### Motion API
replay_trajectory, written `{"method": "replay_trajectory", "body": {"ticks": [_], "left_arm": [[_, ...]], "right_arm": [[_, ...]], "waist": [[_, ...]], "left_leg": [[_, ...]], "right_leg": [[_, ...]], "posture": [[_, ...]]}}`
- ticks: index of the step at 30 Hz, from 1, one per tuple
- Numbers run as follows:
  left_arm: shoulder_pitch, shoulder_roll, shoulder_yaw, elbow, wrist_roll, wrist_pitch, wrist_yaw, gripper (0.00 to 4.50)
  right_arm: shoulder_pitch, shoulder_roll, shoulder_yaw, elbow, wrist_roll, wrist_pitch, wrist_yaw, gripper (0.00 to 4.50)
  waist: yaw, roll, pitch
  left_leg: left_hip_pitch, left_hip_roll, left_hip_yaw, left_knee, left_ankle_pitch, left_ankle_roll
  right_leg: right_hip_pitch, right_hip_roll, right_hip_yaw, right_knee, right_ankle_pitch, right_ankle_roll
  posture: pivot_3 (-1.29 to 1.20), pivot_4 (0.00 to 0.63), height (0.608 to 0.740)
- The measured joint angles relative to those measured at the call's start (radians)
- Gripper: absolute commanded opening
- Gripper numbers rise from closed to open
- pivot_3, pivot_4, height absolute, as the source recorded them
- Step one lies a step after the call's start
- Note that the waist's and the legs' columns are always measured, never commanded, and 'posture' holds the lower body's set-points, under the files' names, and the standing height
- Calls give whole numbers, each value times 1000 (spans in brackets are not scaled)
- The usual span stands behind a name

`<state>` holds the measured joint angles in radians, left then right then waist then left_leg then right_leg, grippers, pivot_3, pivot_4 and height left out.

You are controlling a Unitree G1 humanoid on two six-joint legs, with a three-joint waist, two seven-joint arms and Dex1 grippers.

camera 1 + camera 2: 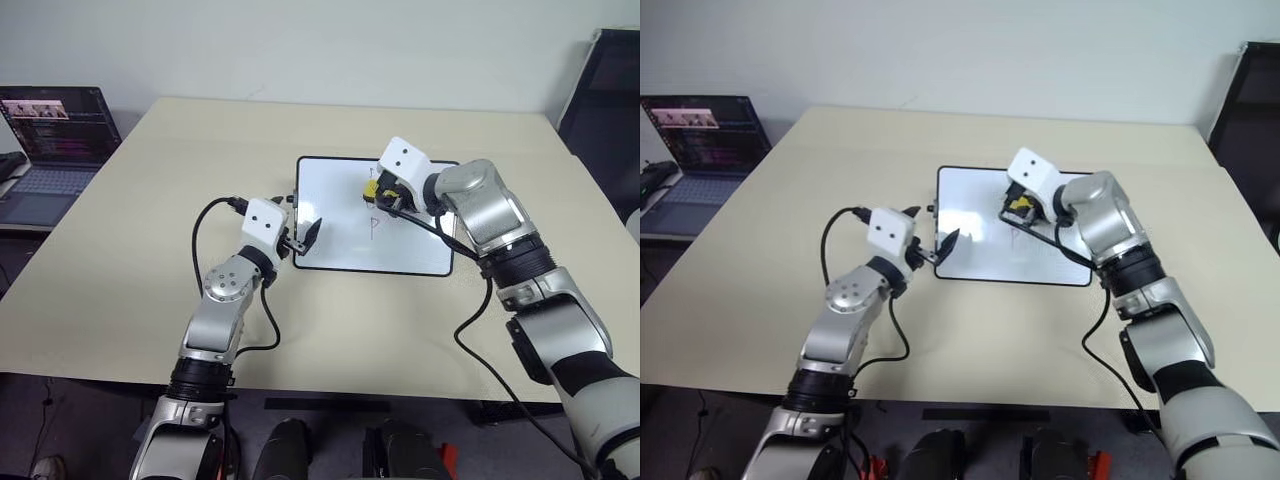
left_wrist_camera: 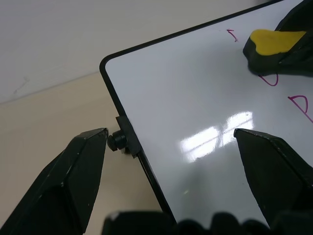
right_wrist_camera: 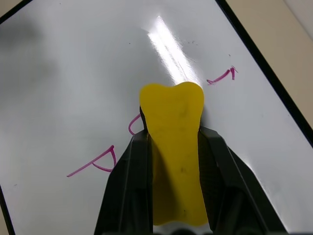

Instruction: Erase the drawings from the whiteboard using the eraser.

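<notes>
My right gripper (image 3: 173, 161) has its fingers pinching the small yellow eraser with the black base (image 3: 173, 122), pressing it down on the glossy white whiteboard with the thin black frame (image 1: 340, 215), which stands propped up at a slant on the pale beige counter (image 1: 150, 220). The eraser sits on the column of thin purplish marker drawings (image 3: 100, 159): a stray tick remains beyond it, a curved stroke peeks from under its edge, and one full "P" lies untouched nearer me. My left gripper (image 2: 168, 142) has its fingers spread, straddling the board's side edge at the small black knob (image 2: 116, 141), one fingertip just beside that knob.

My worry is that since this gripper isn't clamped, a hard wipe could slide the board. Tilting the eraser would smear rather than clear the strokes.
</notes>
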<state>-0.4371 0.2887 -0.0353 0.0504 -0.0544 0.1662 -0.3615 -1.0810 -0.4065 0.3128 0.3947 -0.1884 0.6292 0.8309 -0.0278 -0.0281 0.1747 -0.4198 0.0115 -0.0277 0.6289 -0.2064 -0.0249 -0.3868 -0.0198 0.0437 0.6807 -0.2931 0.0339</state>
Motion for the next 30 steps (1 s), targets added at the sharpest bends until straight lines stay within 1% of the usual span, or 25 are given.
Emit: {"method": "replay_trajectory", "body": {"ticks": [6,10,14,19,30], "left_arm": [[-10,-3,-3,3,0,-2,-3,4500],[-11,-8,-8,3,1,-3,-3,4500],[-15,-7,-8,8,1,-3,-4,4500],[-11,0,-6,5,1,-3,-3,4500],[15,4,2,-18,1,7,-1,4500]], "right_arm": [[-1,-15,-24,-175,18,100,-15,941],[-6,5,-26,-181,20,101,-44,941],[-9,30,-23,-136,20,68,-69,941],[-15,58,-14,-18,17,-18,-84,941],[-82,63,-6,210,-6,-199,-98,941]], "waist": [[-4,0,0],[-4,0,0],[-3,0,0],[-4,0,0],[-4,0,0]], "left_leg": [[-2,1,0,-1,0,0],[-2,0,0,-1,0,0],[-2,0,0,0,0,0],[-2,0,0,-1,0,0],[-1,0,0,-1,0,0]], "right_leg": [[-2,-1,0,0,0,0],[-2,-1,0,0,0,0],[-2,-1,0,0,0,0],[-2,0,0,0,0,0],[-2,0,0,0,0,0]], "posture": [[0,150,740],[0,150,740],[0,150,740],[0,150,740],[0,150,740]]}}
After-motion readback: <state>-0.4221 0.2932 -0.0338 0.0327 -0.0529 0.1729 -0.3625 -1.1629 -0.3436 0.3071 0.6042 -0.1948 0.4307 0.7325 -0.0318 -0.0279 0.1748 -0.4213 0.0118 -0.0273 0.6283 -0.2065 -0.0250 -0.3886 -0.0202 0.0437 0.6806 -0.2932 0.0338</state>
